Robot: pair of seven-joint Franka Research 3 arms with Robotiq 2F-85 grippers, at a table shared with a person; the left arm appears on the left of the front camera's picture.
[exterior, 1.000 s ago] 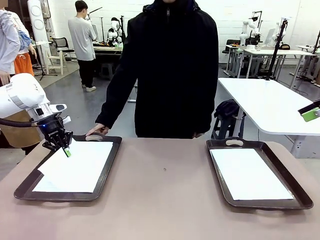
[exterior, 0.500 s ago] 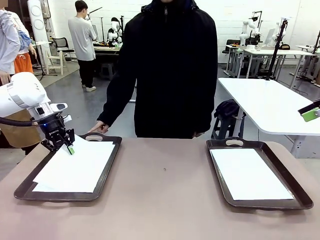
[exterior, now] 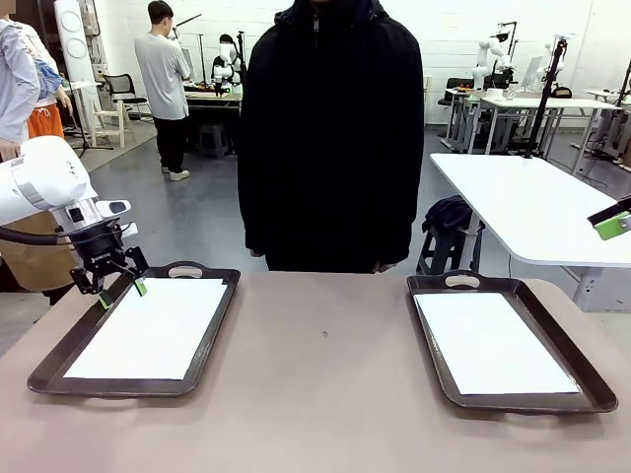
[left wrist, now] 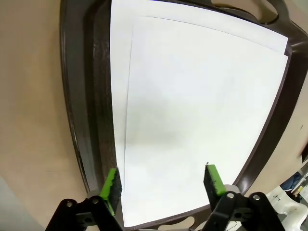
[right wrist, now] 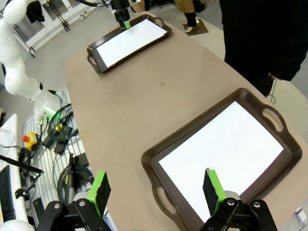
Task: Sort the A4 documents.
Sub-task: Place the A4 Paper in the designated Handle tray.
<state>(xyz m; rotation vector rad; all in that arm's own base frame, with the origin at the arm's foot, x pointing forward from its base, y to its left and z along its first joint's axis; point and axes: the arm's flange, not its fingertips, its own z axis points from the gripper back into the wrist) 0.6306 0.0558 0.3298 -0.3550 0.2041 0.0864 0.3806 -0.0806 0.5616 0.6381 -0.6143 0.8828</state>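
Observation:
White A4 documents (exterior: pixel 148 330) lie flat in the dark brown left tray (exterior: pixel 69 350). In the left wrist view the top sheet (left wrist: pixel 192 106) sits slightly askew on a lower sheet (left wrist: pixel 118 72), whose edge shows along one side. My left gripper (exterior: pixel 122 293) hovers open just above the tray's far left corner, its green pads (left wrist: pixel 111 185) apart with nothing between them. Another white sheet (exterior: pixel 493 340) fills the right tray (exterior: pixel 592 379). My right gripper (right wrist: pixel 157 190) hangs open high above the table's right side, over the right tray (right wrist: pixel 159 161) and its sheet (right wrist: pixel 221 149).
A person in a black jacket (exterior: pixel 330 138) stands at the far edge between the trays, with hands off the table. Bare brown tabletop (exterior: pixel 325 374) lies between the two trays. A white table (exterior: pixel 532 207) stands behind on the right.
My left gripper has let go of the sheet's corner, opened, and drawn back to the left. The sheet has settled flat but slightly askew in the left tray. The person's hand has left the tray handle.

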